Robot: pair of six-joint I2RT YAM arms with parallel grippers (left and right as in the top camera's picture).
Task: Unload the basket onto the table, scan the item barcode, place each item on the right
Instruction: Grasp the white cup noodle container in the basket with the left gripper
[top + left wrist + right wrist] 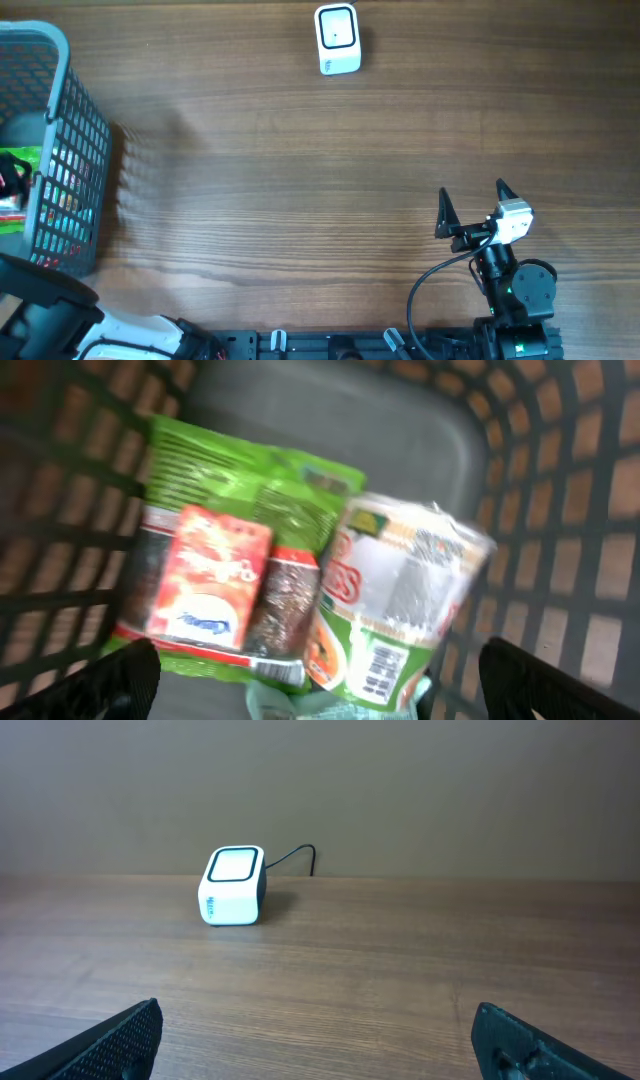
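The noodle cup (400, 600), its barcode (380, 672) facing up, lies in the grey basket (560, 510) at the surface's left edge. It touches a green packet (250, 490) overlapped by a red box (210, 575). The left claw (320, 685) hangs released above them, grasping nothing. The white scanner (337, 38) sits by the far edge of the wooden surface (300, 180), before a plain beige wall (400, 790). The right claw (473, 205) is released towards the near edge.
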